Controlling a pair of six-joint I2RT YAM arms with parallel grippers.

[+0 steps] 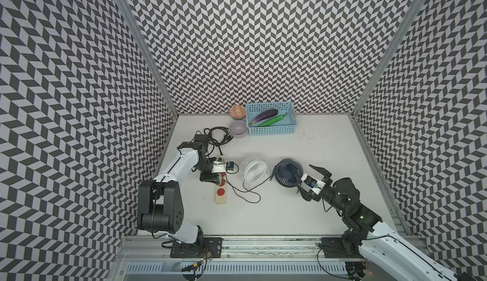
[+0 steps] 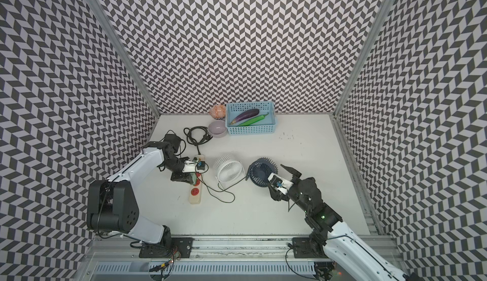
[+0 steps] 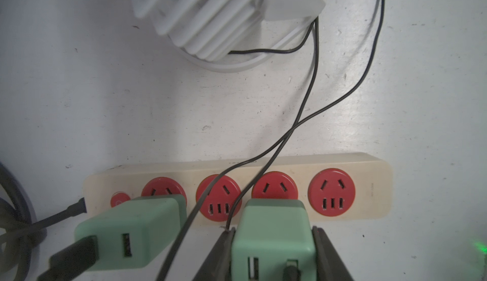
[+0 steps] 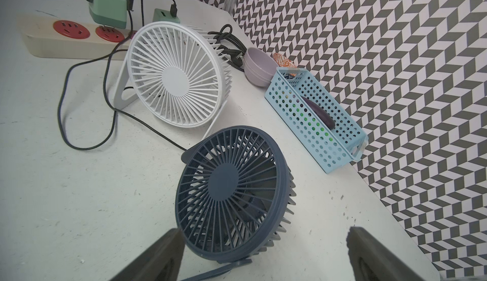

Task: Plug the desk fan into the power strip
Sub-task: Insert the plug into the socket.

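Left hand (image 3: 272, 237) is clamped tight on a green charger (image 3: 274, 219), one finger (image 3: 221, 253) on each side. The charger stands upright over the third red socket, counting from the button (image 3: 118, 200). In the right wrist view its prongs seem to show just above the socket, so I can't tell if it's fully seated.

The power strip (image 1: 220, 200) lies on the tabletop (image 1: 290, 213) on the left side, in front of the left arm. It runs lengthways away from the robot, with the button end farther off. It shows in both top views (image 2: 195, 200). An other charger (image 3: 131, 229) sits in the first socket with a black USB plug in it. The second socket (image 3: 218, 198) and fourth socket (image 3: 332, 192) are free. Two thin black cables (image 3: 311, 82) cross over the strip near the second and third sockets, then loop out on the tabletop. The strip's thick cord (image 1: 217, 134) is coiled at the back left.

The white fan (image 1: 254, 170) stands just beside the strip, on its right. The blue fan (image 1: 288, 173) stands next to that, and the two are close.

Right hand (image 1: 304, 177) has its jaws spread wide and holds nothing. It sits just to the right of the blue fan, and in the right wrist view its fingers (image 4: 158, 256) flank the fan's base without touching.

At the back is a blue basket (image 1: 271, 132) with an eggplant (image 1: 263, 116) and a green vegetable (image 1: 274, 120). Left of it are a purple bowl (image 1: 238, 129) and a patterned bowl (image 1: 237, 111).
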